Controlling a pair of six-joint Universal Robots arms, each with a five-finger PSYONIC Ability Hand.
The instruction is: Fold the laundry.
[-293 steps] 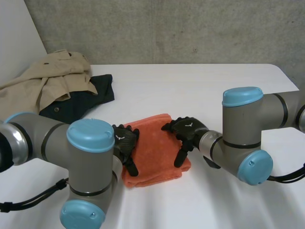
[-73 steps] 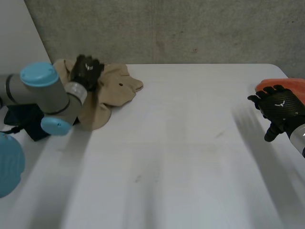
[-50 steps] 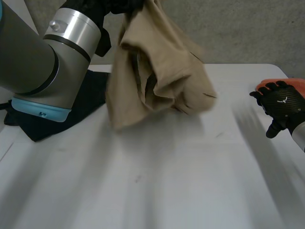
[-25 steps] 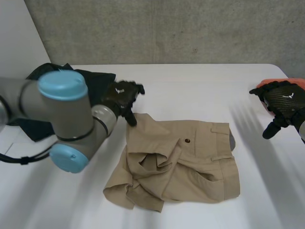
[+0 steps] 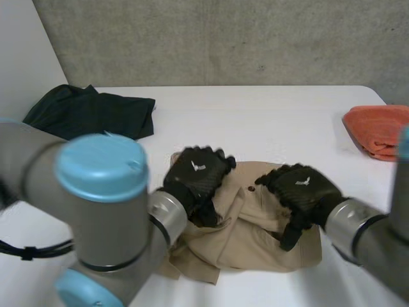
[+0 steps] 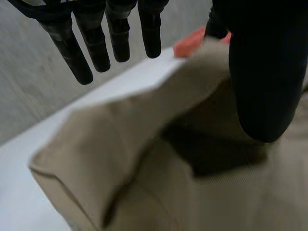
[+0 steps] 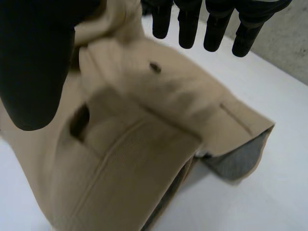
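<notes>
1. One white table [image 5: 268, 115] carried three laundry pieces.
2. One pair of crumpled tan cotton shorts [image 5: 255, 243] lay mid-table beneath both hands. It looked soft, light and floppy, best pinched at the waistband corners.
3. One rumpled dark garment [image 5: 89, 115] sat far left.
4. One folded orange towel [image 5: 380, 128] sat far right.
5. The left hand [image 5: 195, 182] and right hand [image 5: 300, 192] had fingers straight and spread, gripping nothing.

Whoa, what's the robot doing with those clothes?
It is working on laundry to fold. The left hand and the right hand are over the crumpled tan shorts in the middle of the white table, one on each side, fingers straight and gripping nothing. A folded orange towel lies at the table's right edge, and a dark garment at the far left.
</notes>
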